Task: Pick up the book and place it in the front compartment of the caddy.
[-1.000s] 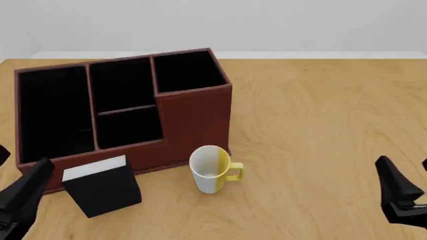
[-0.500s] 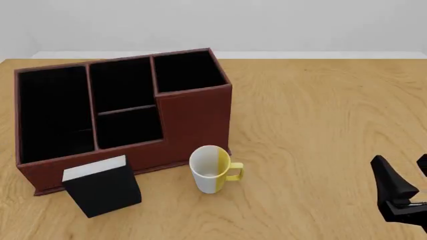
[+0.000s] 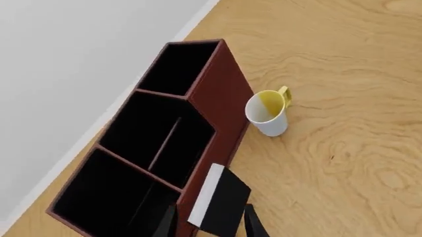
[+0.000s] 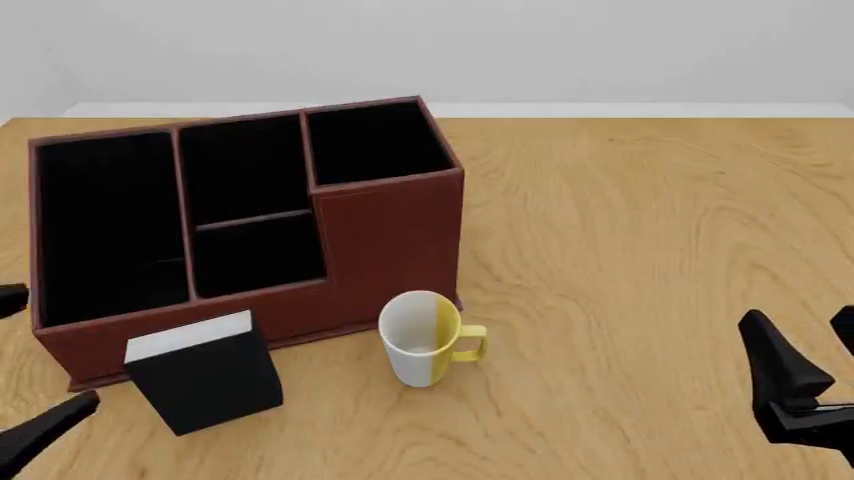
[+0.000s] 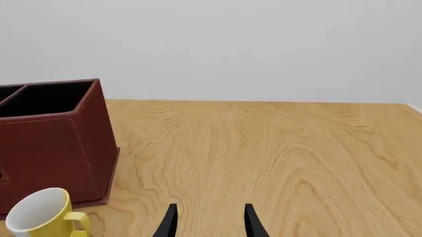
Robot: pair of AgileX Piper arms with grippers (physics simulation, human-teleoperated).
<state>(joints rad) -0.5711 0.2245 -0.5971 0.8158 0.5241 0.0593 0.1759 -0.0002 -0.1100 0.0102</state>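
your book [image 4: 203, 372] stands up on the table [image 4: 641, 250], just in front of the caddy [image 4: 387, 235], near the caddy's low front wall. its white page edge faces up and its black cover faces you. it looks very close to the caddy wall, but you cannot tell if the two touch. the caddy is a big red-brown box with black insides and walls between its parts. the part near the mug is taller than the others.

a white and yellow mug [image 4: 427, 338] stands just in front of the caddy's tall corner, off to the side of the book. its handle points away from the book.

your left gripper [image 3: 208, 224] is up above the book, looking down at it. its two fingers are spread apart, one on each side of the book's top, and they hold nothing.

your right gripper [image 5: 208, 221] is far from the caddy, well past the mug on the bare table. its fingers are apart too, and nothing is between them.
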